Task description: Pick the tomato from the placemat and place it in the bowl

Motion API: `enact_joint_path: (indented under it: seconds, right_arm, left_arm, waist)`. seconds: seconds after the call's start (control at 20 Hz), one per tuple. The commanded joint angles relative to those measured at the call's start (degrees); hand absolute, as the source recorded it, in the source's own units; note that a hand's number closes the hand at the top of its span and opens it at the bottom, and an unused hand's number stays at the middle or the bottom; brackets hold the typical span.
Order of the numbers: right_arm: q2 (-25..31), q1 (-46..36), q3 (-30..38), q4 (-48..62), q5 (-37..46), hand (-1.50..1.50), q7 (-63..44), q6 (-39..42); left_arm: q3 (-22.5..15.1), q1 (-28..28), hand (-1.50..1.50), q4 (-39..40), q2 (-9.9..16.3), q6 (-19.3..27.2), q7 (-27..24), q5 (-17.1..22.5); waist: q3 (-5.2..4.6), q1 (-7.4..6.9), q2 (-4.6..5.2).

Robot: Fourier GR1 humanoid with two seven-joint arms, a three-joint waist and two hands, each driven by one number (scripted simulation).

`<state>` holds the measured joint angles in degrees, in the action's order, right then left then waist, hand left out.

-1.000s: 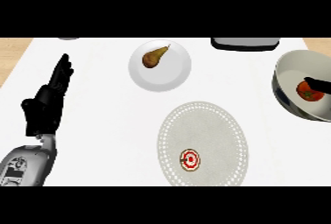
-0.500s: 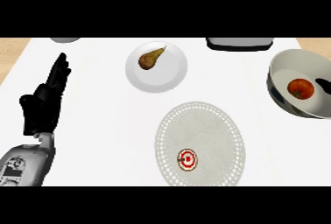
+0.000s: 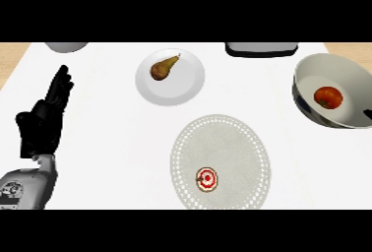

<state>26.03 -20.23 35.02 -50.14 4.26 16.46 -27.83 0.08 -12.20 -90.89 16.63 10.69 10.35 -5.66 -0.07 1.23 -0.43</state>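
Tomato (image 3: 328, 97) inside bowl (image 3: 320, 70); pear (image 3: 163, 68) on plate (image 3: 181, 88)

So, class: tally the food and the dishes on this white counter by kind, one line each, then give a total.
Fruit: 2 (round red tomato, brown pear)
Bowls: 1 (large grey bowl holding the tomato)
Plates: 1 (round white plate under the pear)
Placemats: 1 (oval white lace-edged placemat)
Total: 5

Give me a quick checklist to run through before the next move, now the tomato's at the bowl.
1. Tomato inside the bowl: ok.
2. Placemat free of the tomato: ok, only a red and white disc lies on it.
3. Right hand clear of the bowl: cannot tell, only a dark sliver shows at the view's right edge.
4. Left hand open, resting at left: ok.
5. Pear on its plate, undisturbed: ok.
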Motion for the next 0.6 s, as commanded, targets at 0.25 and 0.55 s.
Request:
enact_joint_path:
  seconds: [0.25, 0.55]
  right_arm:
    - [-10.42, 21.73, -5.81, -34.45, -2.09, -1.50, -7.87, 3.61]
    - [-14.24, 28.24, -6.50, -39.51, -1.91, -1.50, -5.11, 4.53]
  left_arm:
    - [0.33, 2.49, 0.00, -1.39, -1.14, -0.44, -1.42, -1.22]
    - [1.62, 0.81, 0.00, -2.81, -1.65, -2.53, 0.69, -2.25]
  waist:
    - [-0.03, -0.22, 0.13]
    - [0.06, -1.00, 0.36]
